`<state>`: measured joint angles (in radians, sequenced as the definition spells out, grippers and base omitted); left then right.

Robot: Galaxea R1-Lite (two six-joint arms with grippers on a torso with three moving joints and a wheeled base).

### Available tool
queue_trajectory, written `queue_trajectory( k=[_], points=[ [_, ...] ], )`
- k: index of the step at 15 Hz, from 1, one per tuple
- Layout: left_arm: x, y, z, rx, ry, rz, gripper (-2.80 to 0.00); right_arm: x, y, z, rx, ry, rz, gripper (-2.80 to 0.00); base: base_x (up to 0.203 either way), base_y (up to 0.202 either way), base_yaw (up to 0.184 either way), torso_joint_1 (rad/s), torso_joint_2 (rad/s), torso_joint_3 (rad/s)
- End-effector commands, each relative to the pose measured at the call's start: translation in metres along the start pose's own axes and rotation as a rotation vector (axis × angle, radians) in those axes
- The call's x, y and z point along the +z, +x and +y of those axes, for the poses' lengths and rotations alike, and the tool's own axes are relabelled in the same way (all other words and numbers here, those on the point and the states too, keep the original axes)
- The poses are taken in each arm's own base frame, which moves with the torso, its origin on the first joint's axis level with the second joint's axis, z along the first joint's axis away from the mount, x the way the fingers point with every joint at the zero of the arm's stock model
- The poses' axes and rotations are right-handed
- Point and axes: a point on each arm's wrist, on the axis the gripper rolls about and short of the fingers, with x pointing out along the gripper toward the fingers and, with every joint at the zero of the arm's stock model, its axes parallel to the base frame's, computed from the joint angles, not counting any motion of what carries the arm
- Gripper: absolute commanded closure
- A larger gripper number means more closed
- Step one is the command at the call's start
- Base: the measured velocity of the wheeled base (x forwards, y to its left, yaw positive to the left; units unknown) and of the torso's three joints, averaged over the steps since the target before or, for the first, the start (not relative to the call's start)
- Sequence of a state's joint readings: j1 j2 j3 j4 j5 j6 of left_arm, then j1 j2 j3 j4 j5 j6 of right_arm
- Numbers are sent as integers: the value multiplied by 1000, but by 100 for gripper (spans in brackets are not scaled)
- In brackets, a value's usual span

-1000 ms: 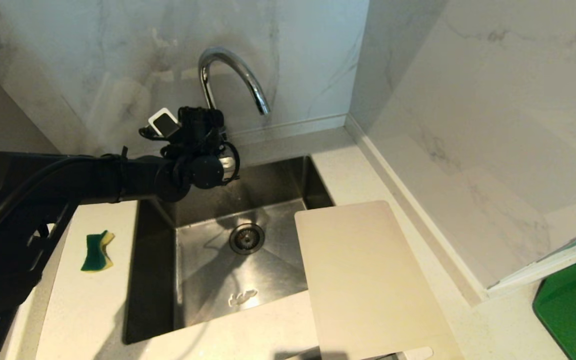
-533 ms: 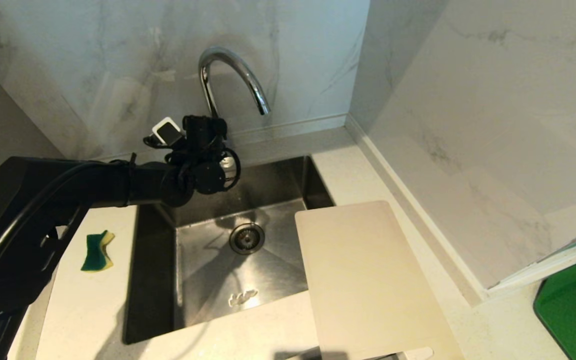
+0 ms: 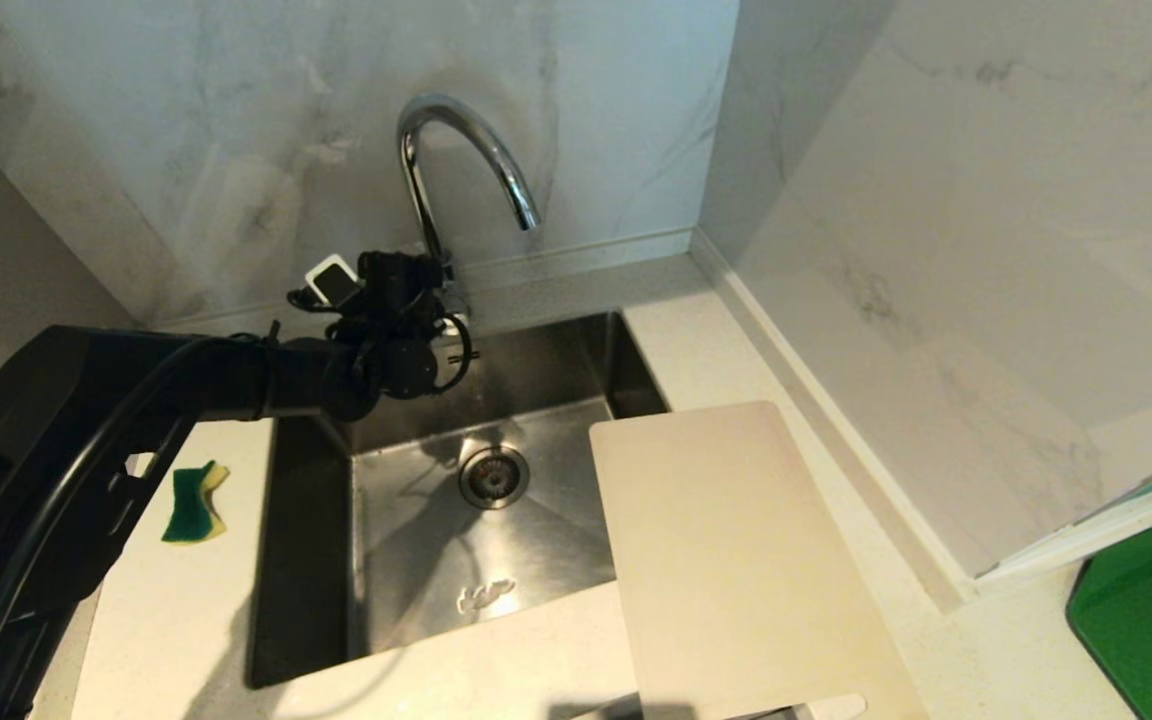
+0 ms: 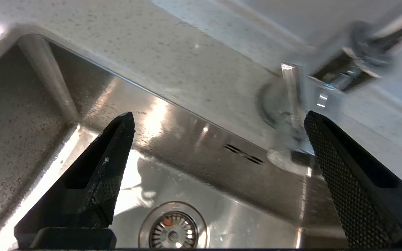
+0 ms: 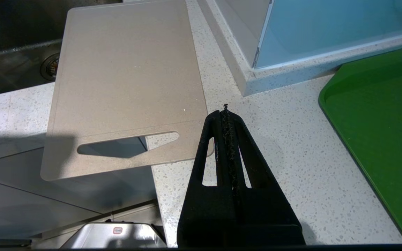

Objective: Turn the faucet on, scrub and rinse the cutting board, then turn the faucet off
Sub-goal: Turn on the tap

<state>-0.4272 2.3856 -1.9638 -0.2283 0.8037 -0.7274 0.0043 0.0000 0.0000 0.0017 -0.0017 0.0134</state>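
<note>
Right gripper (image 5: 226, 109) sat parked well above the near edge of the counter (image 3: 556, 660), fingers pressed flat together with nothing between them, tip over bare speckled stone just beside the handle end of the cutting board (image 5: 124, 80). It did not show in the head view.

Cutting board (image 3: 736, 560) lay flat, cream-white, on the counter to the right of the sink (image 3: 301, 560). Its far corner overhung the basin's right edge; its slotted near end jutted out past the counter's front edge. Handle slot (image 5: 127, 144) clearly open in the right wrist view.

Green board (image 3: 1151, 620) at far right of the counter, well apart from the cream one. Green-and-yellow sponge (image 3: 193, 503) lay on the counter left of the sink, near the left arm's bulk.

Sink basin was steel, drain strainer (image 3: 493, 477) roughly central. No stream of water seen from the spout.

Left gripper (image 4: 218, 116) reached over the sink's back left corner, fingers spread wide and gripping nothing. One finger (image 4: 347, 181) stood just beside the base of the faucet (image 4: 291, 104); contact could not be told. The other finger hung over the basin's rear wall.

Faucet (image 3: 456, 150) rose from the rear ledge behind the sink, chrome gooseneck arching right, outlet above the basin. Lever blurred in the left wrist view; its position unclear. Marble wall (image 3: 236, 150) behind.
</note>
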Motion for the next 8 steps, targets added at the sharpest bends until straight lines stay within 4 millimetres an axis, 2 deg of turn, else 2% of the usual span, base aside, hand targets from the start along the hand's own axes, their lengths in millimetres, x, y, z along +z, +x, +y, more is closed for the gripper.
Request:
queue_trajectory(
  k=[1, 4, 8],
  points=[
    [-3, 3, 2, 5, -3, -1, -280, 0, 0, 0, 0, 0, 3, 0, 0, 0, 0, 0, 0, 0],
    [-2, 4, 1, -3, -14, -9, -280, 0, 0, 0, 0, 0, 3, 0, 0, 0, 0, 0, 0, 0],
    [1, 14, 9, -2, -14, 0, -280, 0, 0, 0, 0, 0, 3, 0, 0, 0, 0, 0, 0, 0]
  ],
)
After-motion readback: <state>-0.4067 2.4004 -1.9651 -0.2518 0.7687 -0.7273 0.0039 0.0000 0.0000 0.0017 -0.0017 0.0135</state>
